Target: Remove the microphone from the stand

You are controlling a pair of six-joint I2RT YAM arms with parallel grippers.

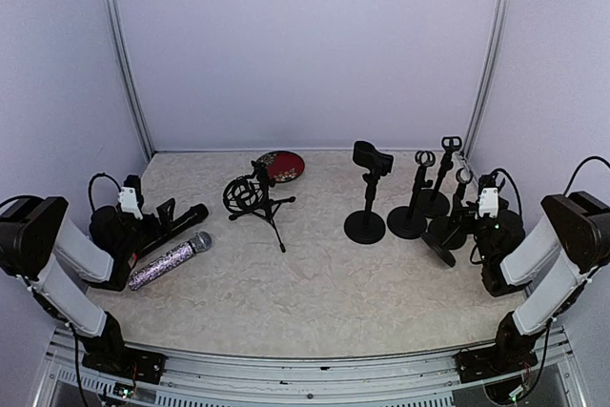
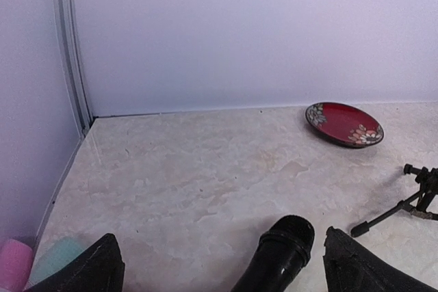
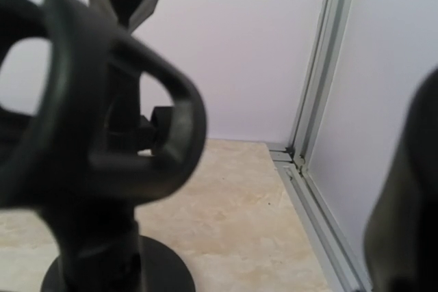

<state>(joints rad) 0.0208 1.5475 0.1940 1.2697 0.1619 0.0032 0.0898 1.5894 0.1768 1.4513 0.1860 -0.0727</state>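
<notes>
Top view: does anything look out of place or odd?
The black microphone and the glittery microphone lie flat on the table at left, while the round-base stands at right look empty. The red plate at the back seems unrelated.

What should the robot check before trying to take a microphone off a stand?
1. Is the left claw open: ok.
2. Is the right claw open: ok.
3. Microphone seated in a stand: not ok; the black handheld microphone and glittery silver handheld microphone lie on the beige marbled table.
4. Black one between the left claw's fingers: not ok, it lies on the table below them.
5. Room around the right claw: not ok, a black round-based clip stand is close ahead.
</notes>
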